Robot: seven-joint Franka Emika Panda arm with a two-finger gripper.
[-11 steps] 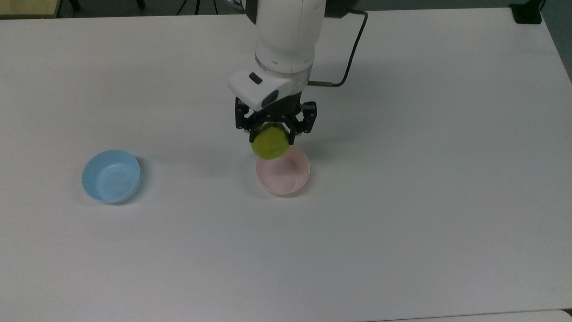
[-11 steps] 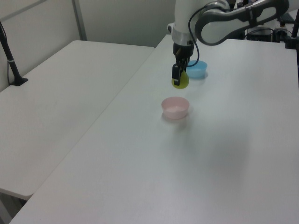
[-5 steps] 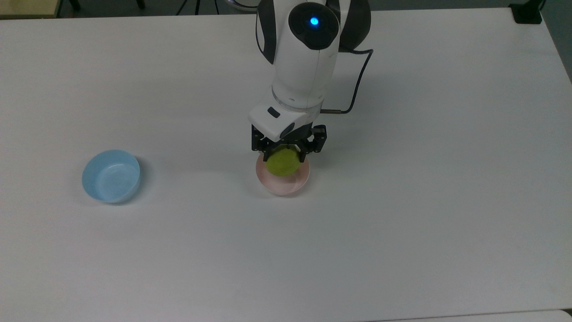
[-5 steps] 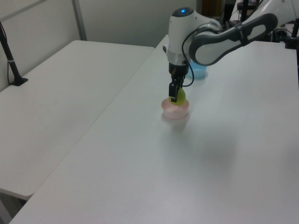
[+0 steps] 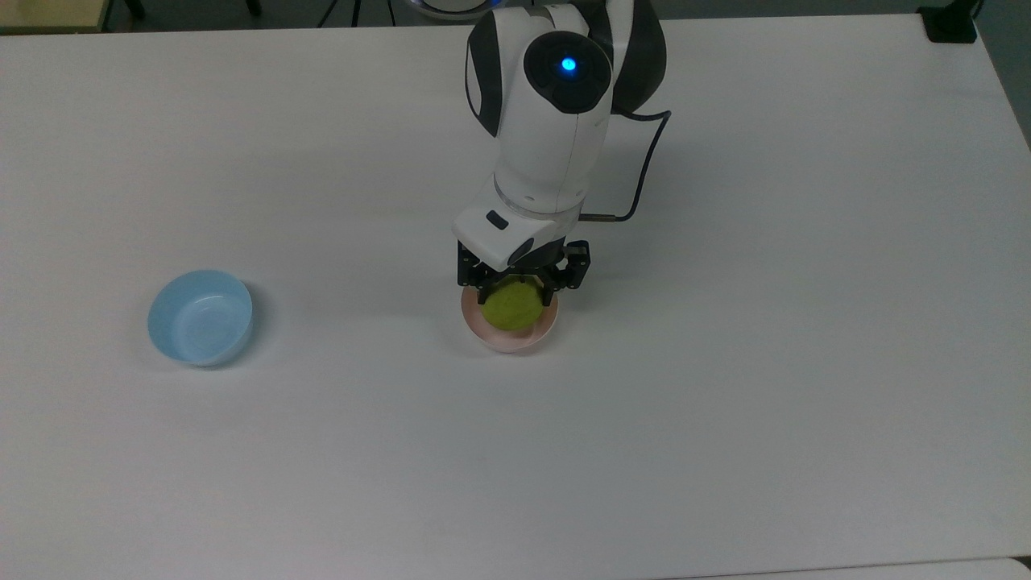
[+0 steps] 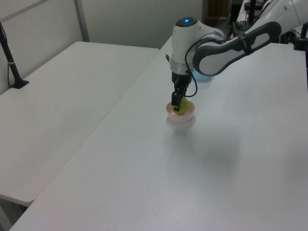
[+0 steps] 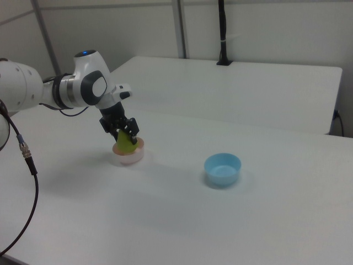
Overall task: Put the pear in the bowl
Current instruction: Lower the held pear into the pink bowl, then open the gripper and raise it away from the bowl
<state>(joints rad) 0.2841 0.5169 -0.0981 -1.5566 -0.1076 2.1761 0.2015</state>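
The yellow-green pear (image 5: 511,306) sits low inside the pale pink bowl (image 5: 512,341) near the middle of the white table. My gripper (image 5: 517,292) reaches straight down into the bowl, its black fingers shut on the pear's two sides. In the left view the pear (image 6: 181,108) pokes just above the bowl rim (image 6: 181,116), under the gripper (image 6: 177,103). From the right view, the pear (image 7: 126,143) tilts inside the bowl (image 7: 128,157) with the gripper (image 7: 124,135) still around it.
A light blue bowl (image 5: 200,317) stands apart at the top view's left; it sits right of the pink bowl in the right view (image 7: 223,169). A black cable (image 5: 642,169) hangs off the arm's wrist. A second table (image 6: 57,101) adjoins at the left view's left.
The arm came down and forward with the pear, from above the bowl's far rim into the bowl. The fingers stay shut on the pear.
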